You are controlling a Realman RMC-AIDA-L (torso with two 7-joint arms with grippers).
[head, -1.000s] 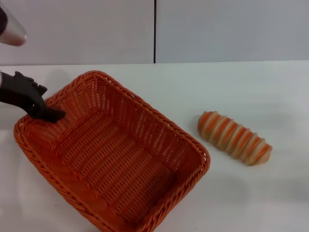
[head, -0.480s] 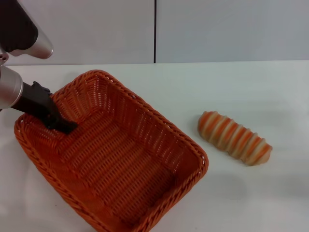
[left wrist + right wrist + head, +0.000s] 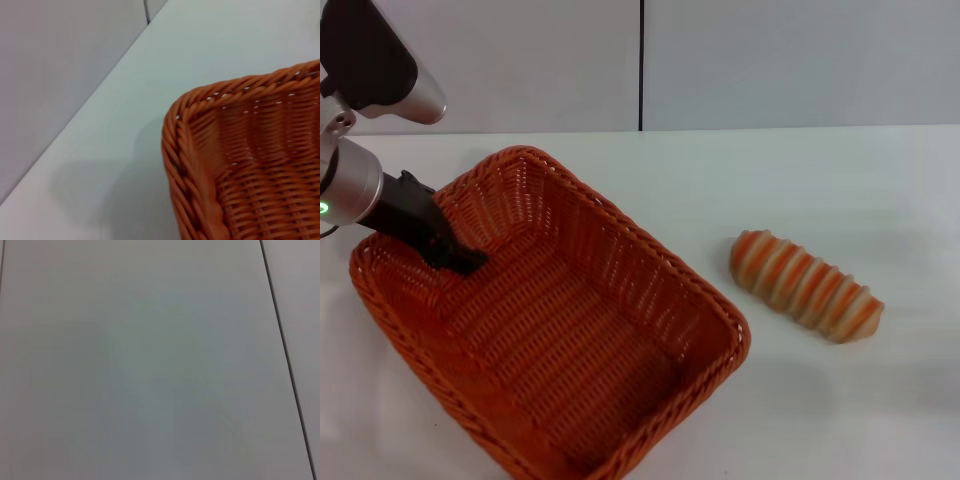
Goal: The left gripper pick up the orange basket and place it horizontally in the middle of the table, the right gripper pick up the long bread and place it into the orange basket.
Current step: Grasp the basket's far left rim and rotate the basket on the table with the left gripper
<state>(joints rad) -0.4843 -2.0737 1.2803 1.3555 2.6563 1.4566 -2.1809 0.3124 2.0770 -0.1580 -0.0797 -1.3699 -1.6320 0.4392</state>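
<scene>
The orange basket (image 3: 620, 224) lies at an angle on the left half of the white table (image 3: 820, 180), one corner toward the back. My left gripper (image 3: 460, 260) reaches down from the left over the basket's left rim, its black tip against the woven inside near the left corner. The left wrist view shows only the braided corner of the basket (image 3: 176, 145), bare table beside it and the grey wall. The long bread (image 3: 805, 285), striped orange-brown and cream, lies on the table to the right of the basket, apart from it. My right gripper is out of view.
A grey wall with a vertical seam (image 3: 641, 65) runs along the back edge of the table. The right wrist view shows only a plain pale surface (image 3: 150, 365) with a dark line at one side.
My left arm has swung in from the left edge, and its gripper has slid deeper into the basket's left corner. The bread has not moved.
</scene>
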